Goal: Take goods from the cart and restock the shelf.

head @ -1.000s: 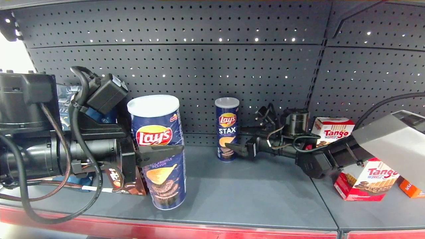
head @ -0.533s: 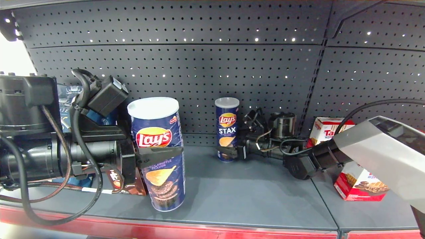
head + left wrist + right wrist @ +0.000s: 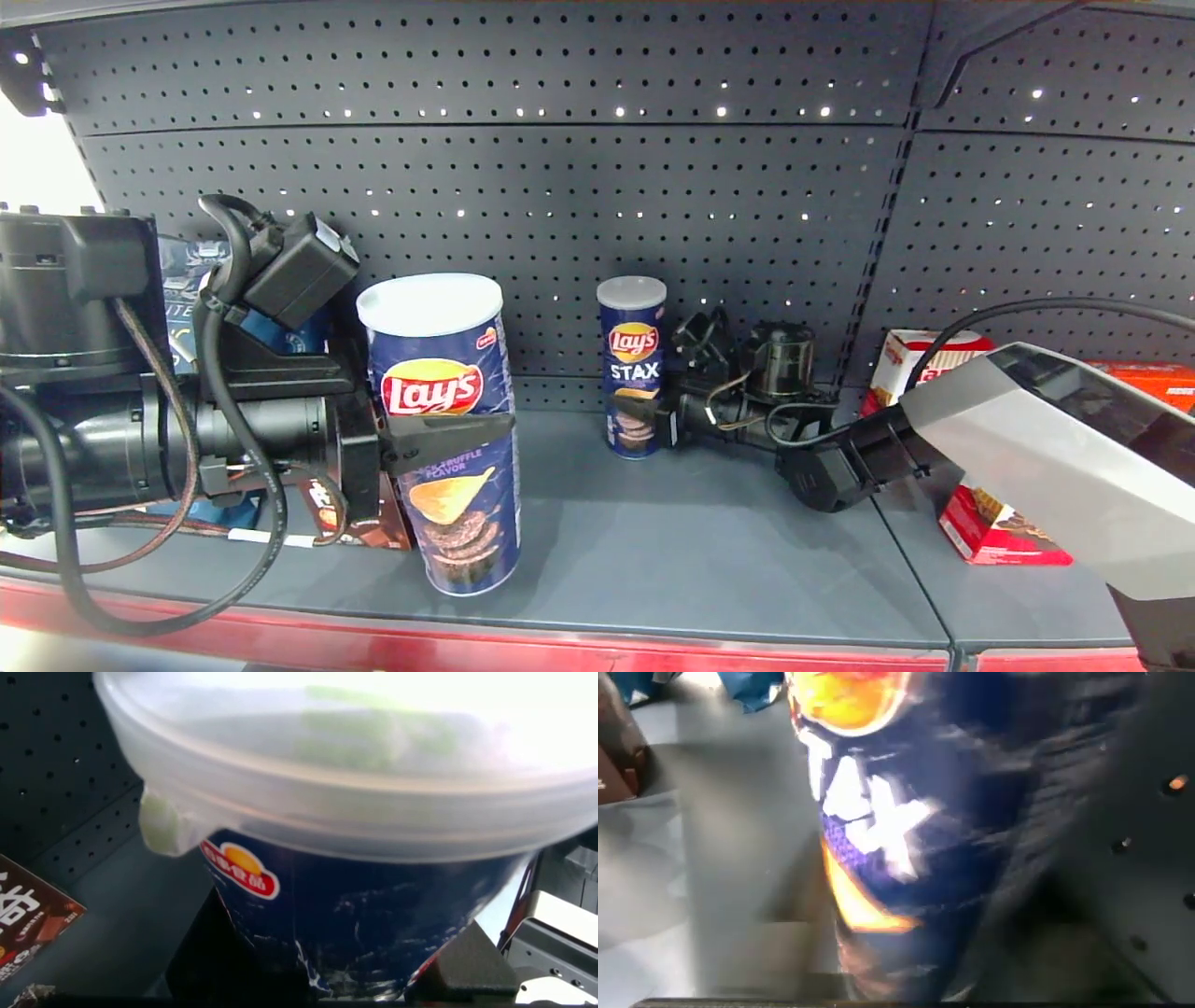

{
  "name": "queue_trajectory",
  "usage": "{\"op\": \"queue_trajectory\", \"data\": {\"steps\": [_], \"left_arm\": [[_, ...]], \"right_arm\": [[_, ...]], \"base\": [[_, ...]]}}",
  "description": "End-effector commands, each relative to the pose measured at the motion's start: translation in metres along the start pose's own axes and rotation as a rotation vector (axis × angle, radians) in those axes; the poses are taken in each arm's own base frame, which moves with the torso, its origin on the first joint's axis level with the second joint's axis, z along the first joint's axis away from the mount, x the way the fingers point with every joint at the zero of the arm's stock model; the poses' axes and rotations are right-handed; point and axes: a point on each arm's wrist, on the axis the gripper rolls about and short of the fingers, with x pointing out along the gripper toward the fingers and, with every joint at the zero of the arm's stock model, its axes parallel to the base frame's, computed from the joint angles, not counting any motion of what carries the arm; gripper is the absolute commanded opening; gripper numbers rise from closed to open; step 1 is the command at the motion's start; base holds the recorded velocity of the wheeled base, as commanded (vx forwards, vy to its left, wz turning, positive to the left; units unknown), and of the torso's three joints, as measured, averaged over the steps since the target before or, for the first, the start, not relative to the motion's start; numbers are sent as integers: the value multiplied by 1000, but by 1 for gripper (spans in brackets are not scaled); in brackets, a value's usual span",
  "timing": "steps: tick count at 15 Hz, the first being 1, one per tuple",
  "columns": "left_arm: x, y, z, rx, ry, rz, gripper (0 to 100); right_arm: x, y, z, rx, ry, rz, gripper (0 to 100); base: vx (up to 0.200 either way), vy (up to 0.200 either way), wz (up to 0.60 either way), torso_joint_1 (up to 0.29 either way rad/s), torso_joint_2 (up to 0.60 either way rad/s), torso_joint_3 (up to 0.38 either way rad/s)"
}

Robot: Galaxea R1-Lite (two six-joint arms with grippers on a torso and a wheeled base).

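Observation:
A large blue chips can (image 3: 448, 439) with a white lid stands near the shelf's (image 3: 700, 551) front edge, leaning slightly. My left gripper (image 3: 439, 437) is shut on its middle, and one finger (image 3: 448, 431) crosses its label. In the left wrist view the can's clear lid (image 3: 346, 765) and blue body (image 3: 374, 924) loom close. A smaller blue chips can (image 3: 632, 364) stands upright near the pegboard back wall. My right gripper (image 3: 639, 415) is at its lower half, reaching in from the right. The right wrist view shows that can (image 3: 896, 840) very close and blurred.
Red wafer boxes (image 3: 999, 532) (image 3: 920, 359) sit on the right of the shelf, partly behind my right arm, with an orange box (image 3: 1144, 373) beyond. A brown box (image 3: 364, 518) and blue packets (image 3: 187, 280) lie at the left. The shelf has a red front lip (image 3: 560, 649).
My right arm has pushed further left, closing onto the small can, which shifted slightly left. The left gripper and the large can have barely moved.

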Motion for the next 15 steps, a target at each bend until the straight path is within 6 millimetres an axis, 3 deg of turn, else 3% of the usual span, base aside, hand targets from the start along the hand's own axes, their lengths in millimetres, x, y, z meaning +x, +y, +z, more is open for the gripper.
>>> {"op": "queue_trajectory", "data": {"steps": [1,7,15], "left_arm": [[0,0,0,0,0,-2,0],[0,0,0,1,1,0,0],[-3,-3,-7,-11,14,1,0]], "right_arm": [[-4,3,-6,12,19,3,0],[-26,14,26,28,-3,2,0],[-80,56,58,46,18,13,0]], "base": [[0,0,0,0,0,0],[0,0,0,0,0,0],[0,0,0,0,0,0]]}}
